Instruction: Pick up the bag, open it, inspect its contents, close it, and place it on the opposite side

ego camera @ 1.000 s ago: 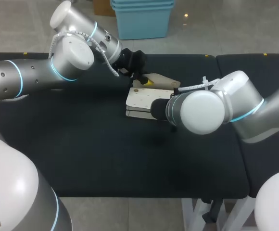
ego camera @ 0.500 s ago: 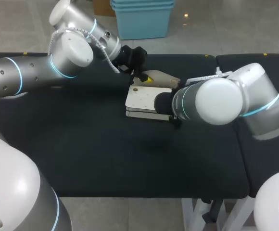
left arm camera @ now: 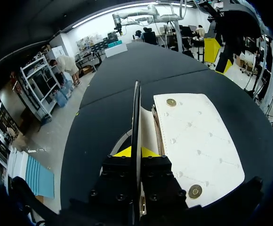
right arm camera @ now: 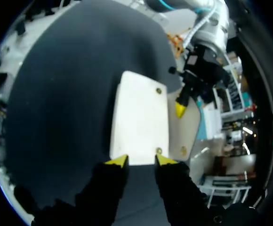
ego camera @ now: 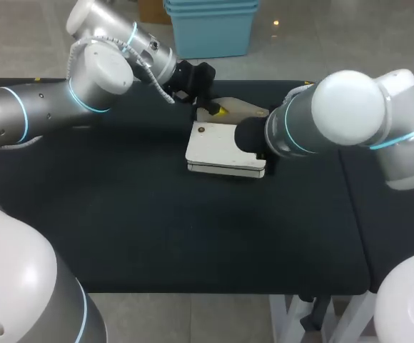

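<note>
White quilted bag (ego camera: 221,146) lies flat on the desk (ego camera: 121,214), toward its far middle. Left claw (left arm camera: 136,151) is clamped on the flap (ego camera: 246,108), holding it raised off the bag body at the far edge. Right claw (right arm camera: 140,161) is spread, with both yellow tips at the bag edge nearest it and nothing pinched; contact unclear. Two brass snaps (left arm camera: 171,102) are exposed on the bag's face.

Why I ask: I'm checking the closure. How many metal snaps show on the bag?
3 snaps show: two on the bag front, one near the left pincer, one by the right pincer; the third on the open flap. More may be hidden.
</note>
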`<state>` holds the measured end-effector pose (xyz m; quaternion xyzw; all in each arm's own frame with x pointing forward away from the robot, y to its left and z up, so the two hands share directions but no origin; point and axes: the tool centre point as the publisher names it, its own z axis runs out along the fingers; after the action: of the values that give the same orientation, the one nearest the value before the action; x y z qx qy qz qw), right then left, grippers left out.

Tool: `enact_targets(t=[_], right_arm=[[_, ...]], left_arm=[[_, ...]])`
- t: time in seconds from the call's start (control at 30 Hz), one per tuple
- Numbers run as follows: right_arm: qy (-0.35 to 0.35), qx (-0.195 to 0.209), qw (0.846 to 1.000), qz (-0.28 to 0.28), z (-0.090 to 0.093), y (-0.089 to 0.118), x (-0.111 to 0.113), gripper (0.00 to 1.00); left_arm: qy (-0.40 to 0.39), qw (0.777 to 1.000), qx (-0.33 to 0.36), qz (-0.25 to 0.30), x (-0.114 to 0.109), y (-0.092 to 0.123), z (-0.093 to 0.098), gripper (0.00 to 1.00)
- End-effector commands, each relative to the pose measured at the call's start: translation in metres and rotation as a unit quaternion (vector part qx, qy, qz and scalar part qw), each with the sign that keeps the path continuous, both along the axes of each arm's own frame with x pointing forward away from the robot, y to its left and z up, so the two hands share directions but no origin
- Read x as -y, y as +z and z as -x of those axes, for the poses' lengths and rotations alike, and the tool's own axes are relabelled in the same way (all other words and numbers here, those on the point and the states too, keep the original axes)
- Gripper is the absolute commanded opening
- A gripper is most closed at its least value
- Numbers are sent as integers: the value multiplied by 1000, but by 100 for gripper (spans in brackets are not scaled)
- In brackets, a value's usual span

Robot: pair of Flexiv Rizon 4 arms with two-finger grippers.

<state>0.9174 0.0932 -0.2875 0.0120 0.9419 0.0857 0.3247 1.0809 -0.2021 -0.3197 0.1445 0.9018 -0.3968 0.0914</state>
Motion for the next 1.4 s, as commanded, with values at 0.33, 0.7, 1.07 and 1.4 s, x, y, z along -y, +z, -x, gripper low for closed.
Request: enact_targets(t=[0.33, 0.7, 1.07, 1.4], right_arm=[[11, -18, 1000, 18, -20, 21, -8, 0], [27, -52, 998, 1, -45, 24, -13, 0], [27, -52, 998, 1, -45, 24, -13, 0], [28, -40, 998, 33, -62, 26, -20, 0]], left_arm=[[10, 999, 35, 0, -7, 46, 37, 0], [8, 1000, 25, 8, -11, 65, 46, 0], [8, 1000, 25, 8, -11, 65, 46, 0], [10, 1000, 23, 5, -12, 79, 49, 0]])
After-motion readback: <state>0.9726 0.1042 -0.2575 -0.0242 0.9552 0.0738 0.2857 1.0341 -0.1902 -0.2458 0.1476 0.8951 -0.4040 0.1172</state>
